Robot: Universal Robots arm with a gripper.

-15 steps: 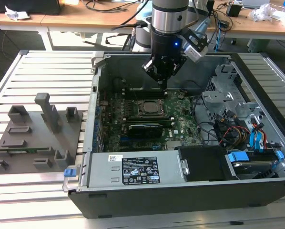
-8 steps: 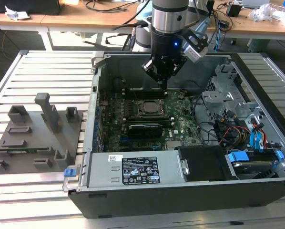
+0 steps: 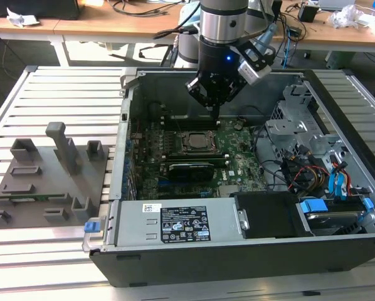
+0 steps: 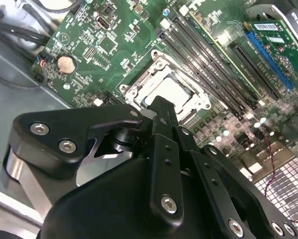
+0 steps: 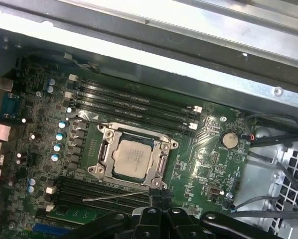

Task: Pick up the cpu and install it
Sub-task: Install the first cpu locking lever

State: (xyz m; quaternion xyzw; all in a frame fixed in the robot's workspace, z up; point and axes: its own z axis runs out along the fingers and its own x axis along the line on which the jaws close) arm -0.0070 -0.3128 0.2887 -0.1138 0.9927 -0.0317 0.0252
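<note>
In the exterior view, an open computer case point(image 3: 250, 188) lies on its side on a slatted metal counter point(image 3: 56, 94). The arm reaches down into it, and its hand point(image 3: 214, 105) hangs just above the green board point(image 3: 237, 157), near the far edge of the socket point(image 3: 197, 142). A grey fixture point(image 3: 43, 175) with upright blocks sits on the counter towards the exterior view's left, well apart from the case. From here the chip point(image 3: 196, 142) is a small dull square inside the socket frame.

In the second wrist view, the black hand point(image 4: 161, 107) is seen from behind. Its fingers point(image 4: 159, 144) lie together into one narrow bar with nothing between them, the tip just beside the socket point(image 4: 189, 107). The chip point(image 4: 171, 92) shows as a pale square, partly hidden behind the fingertip. A round coin battery point(image 4: 65, 63) sits on the board off to one side, and blue slots point(image 4: 268, 55) lie beyond the memory rails.

In the first wrist view, the chip point(image 5: 132, 158) is plainest: a flat, pale silvery square with a thin darker rim, lying level in the metal socket frame point(image 5: 104, 159). Long black memory slots point(image 5: 134, 107) run on both sides of the socket. The fingertips point(image 5: 157, 196) show just beside the frame's edge, apart from the chip.
</note>
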